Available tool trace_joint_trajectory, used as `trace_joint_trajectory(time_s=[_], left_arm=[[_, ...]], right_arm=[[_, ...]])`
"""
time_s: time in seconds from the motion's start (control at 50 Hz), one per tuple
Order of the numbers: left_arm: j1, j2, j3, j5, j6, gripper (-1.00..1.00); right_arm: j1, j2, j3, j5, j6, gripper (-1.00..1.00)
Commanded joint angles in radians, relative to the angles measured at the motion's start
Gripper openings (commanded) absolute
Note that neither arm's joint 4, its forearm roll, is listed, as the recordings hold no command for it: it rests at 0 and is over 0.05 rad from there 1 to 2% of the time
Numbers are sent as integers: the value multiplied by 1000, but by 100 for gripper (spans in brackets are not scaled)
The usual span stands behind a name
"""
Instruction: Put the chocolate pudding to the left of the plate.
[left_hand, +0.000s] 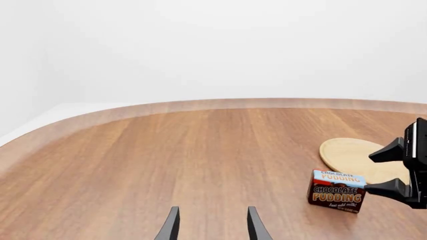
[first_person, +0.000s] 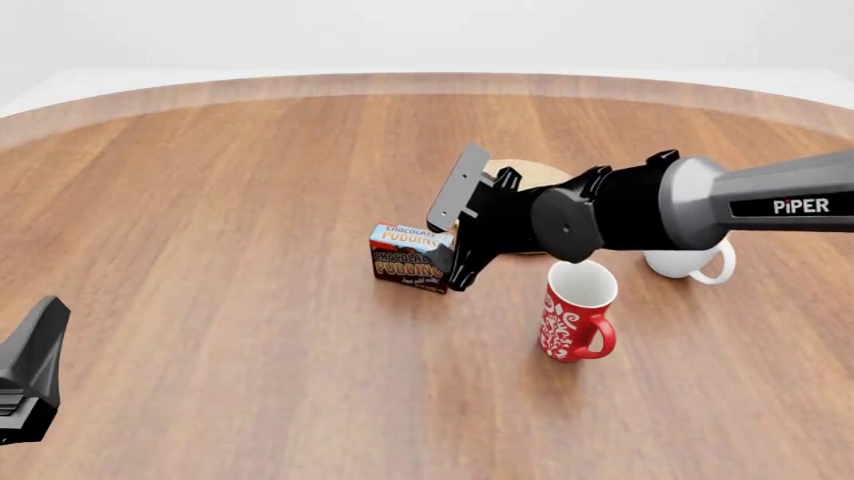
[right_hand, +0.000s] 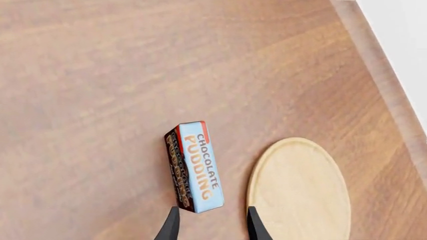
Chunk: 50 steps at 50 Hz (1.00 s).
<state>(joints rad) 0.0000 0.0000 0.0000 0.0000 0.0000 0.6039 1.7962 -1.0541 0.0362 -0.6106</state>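
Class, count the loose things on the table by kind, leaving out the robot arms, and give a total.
Mugs: 2, red mug and white mug
Pudding cartons: 1, chocolate pudding
Plates: 1, plate
Total: 4

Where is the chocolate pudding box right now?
In the front view the chocolate pudding stands on the table just left of the plate, with the right gripper, open, right beside it.

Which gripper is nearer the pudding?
Right. The right gripper sits open right beside the pudding, on its plate side, fingers apart from it. The left gripper hangs far back near the table's near-left edge.
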Motion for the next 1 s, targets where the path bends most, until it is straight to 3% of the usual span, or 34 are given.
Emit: trace_joint_trajectory(time_s=[0.02, 1.0], left_arm=[[0, 0, 0, 0, 0, 100], [0, 0, 0, 0, 0, 100]], right_arm=[[-4, 45, -8, -20, 5, 100], [-10, 188, -61, -51, 43, 100]])
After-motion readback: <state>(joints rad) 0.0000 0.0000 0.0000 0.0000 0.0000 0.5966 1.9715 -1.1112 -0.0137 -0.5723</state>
